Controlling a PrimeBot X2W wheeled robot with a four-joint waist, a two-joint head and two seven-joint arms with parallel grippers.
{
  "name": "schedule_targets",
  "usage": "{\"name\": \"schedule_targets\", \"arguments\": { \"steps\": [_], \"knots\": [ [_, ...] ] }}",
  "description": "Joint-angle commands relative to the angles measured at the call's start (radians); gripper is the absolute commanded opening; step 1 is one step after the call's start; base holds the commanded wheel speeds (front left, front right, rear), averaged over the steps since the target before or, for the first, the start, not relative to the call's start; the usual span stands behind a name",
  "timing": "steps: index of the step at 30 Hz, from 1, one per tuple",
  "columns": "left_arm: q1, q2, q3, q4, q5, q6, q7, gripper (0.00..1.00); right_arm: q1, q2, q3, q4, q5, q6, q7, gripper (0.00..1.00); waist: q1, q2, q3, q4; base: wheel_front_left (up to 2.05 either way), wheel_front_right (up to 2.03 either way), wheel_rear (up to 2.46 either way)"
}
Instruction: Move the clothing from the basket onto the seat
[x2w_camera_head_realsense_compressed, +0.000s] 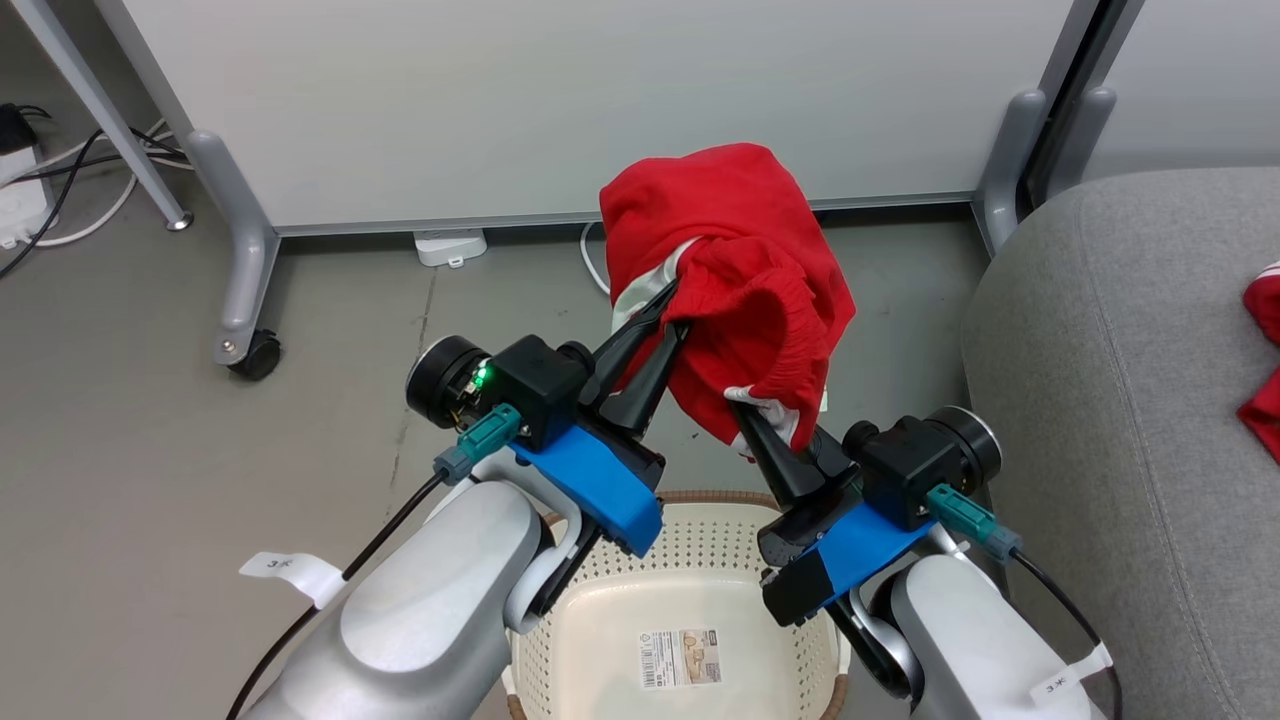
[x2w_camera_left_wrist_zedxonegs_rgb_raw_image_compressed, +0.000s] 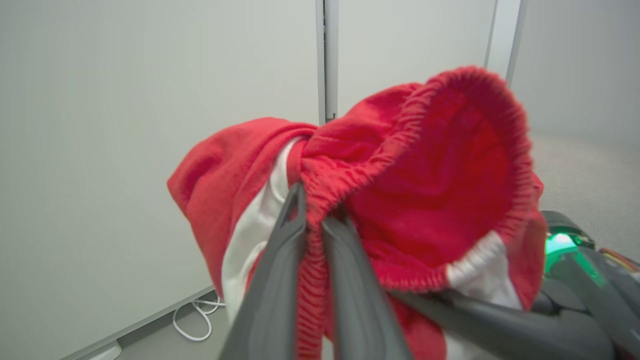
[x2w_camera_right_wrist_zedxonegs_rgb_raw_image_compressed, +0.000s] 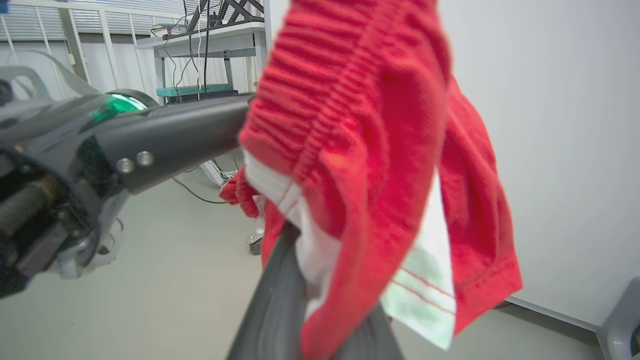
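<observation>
The white-panelled red garment (x2w_camera_head_realsense_compressed: 740, 260) hangs mid-frame, its waistband pinched by the left gripper (x2w_camera_head_realsense_compressed: 678, 318) and a lower edge by the right gripper (x2w_camera_head_realsense_compressed: 748, 418) (both clamped on fabric), above the basket (x2w_camera_head_realsense_compressed: 700, 497) at bottom centre. A second red garment (x2w_camera_head_realsense_compressed: 1262, 360) lies on the seat (x2w_camera_head_realsense_compressed: 1100, 400), far right.

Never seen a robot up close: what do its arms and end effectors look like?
Smooth silver-grey forearms. The left end effector and right end effector each have two long dark fingers on a black block with a blue plate. Teal plugs lead to black cables; white tags hang on them. A green light glows on the left.
</observation>
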Motion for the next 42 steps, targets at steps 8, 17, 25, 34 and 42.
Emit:
{"name": "schedule_targets", "arguments": {
  "steps": [8,17,25,34,42],
  "knots": [
    [-0.018,0.003,-0.005,0.005,0.001,0.002,-0.003,0.00,-0.013,0.002,-0.004,-0.010,0.008,0.001,-0.004,0.00,0.0000,0.0000,0.005,-0.001,0.00,0.00,0.00],
    [-0.020,0.000,-0.007,0.007,0.008,0.010,-0.005,1.00,-0.009,0.002,-0.006,-0.013,0.010,0.001,-0.004,0.00,0.0000,0.0000,0.006,0.001,0.00,0.00,0.00],
    [-0.019,0.009,0.005,-0.008,0.018,0.024,-0.007,1.00,-0.014,0.002,-0.017,-0.014,0.011,0.001,-0.004,0.00,0.0000,0.0000,0.016,-0.010,0.00,0.00,0.00],
    [-0.014,0.017,0.010,-0.020,0.035,0.032,-0.008,1.00,0.006,0.002,-0.059,-0.030,-0.002,0.001,-0.004,0.00,0.0000,0.0000,0.045,-0.052,0.00,0.00,0.00],
    [-0.014,0.017,0.016,-0.017,0.043,0.030,-0.009,1.00,0.048,-0.006,-0.119,-0.060,-0.031,0.001,-0.004,0.00,0.0000,0.0000,0.062,-0.103,0.00,0.00,0.00]
  ]
}}
